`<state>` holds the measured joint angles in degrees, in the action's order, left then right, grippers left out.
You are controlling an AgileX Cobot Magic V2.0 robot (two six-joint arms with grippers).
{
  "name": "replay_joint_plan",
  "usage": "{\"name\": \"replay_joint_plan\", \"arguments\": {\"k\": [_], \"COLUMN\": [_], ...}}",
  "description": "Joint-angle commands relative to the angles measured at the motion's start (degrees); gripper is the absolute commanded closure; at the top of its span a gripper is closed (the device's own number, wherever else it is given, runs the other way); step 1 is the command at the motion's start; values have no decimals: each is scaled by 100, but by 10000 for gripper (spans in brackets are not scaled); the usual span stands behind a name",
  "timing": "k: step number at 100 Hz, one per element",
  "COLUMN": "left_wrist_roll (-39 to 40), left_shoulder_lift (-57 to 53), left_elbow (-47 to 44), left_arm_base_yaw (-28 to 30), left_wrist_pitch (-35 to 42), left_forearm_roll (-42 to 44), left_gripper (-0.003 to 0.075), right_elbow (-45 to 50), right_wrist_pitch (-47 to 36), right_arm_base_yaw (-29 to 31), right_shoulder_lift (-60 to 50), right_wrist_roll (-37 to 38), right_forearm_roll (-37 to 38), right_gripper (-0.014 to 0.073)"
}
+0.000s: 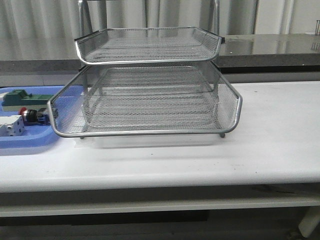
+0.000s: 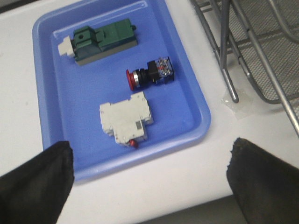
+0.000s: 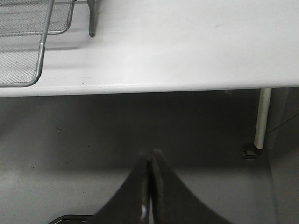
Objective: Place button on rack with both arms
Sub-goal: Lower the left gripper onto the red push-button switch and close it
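Three parts lie in the blue tray (image 2: 189,93) at the left end of the white table (image 1: 270,145): a green block (image 2: 103,40), a white block (image 2: 126,118), and between them the button (image 2: 149,74), resting on its side with its red cap toward the tray's middle and its blue-black body toward the rim nearest the rack (image 1: 150,107). The button touches neither block. In the front view it shows just beside the rack's lower left corner, partly behind the mesh rim, and the wire rack stands on the table with its tiers holding nothing that can be made out. The left gripper (image 2: 149,182) hangs above the table edge just short of the tray, its two dark fingers (image 2: 35,184) spread wide apart with nothing between them. The right gripper (image 3: 150,186) hangs higher than the table and in front of its edge, over the grey floor, its fingers pressed together with no gap and nothing in them; a corner of the rack and one thin leg show near it on the tabletop.
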<state>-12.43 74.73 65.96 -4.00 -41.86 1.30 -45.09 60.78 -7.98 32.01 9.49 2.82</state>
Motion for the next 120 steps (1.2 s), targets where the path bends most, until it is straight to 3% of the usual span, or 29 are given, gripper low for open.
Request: {"name": "replay_joint_plan", "arguments": {"k": [1,34,55,120], "left_wrist_roll": [-563,-2188,-2837,-3471], "left_shoulder_lift": [394,2579,3608,4862], "left_elbow": [740,3218,4325,4781], "left_arm_base_yaw": [13,13,13,0], "left_wrist_pitch": [88,-1097,-1789,-1509], "left_forearm_roll": [-244,-386,-364,-250], "left_gripper": [82,82,83,83], "right_elbow": [-191,-191,-191,-191], "right_wrist_pitch": [-300,-300,-300,-300], "right_arm_base_yaw": [-5,-5,-5,-5], "right_shoulder_lift": [20,20,20,20], "right_wrist_roll": [4,4,4,4], "right_forearm_roll": [84,84,84,84], "right_gripper": [661,661,661,661]}}
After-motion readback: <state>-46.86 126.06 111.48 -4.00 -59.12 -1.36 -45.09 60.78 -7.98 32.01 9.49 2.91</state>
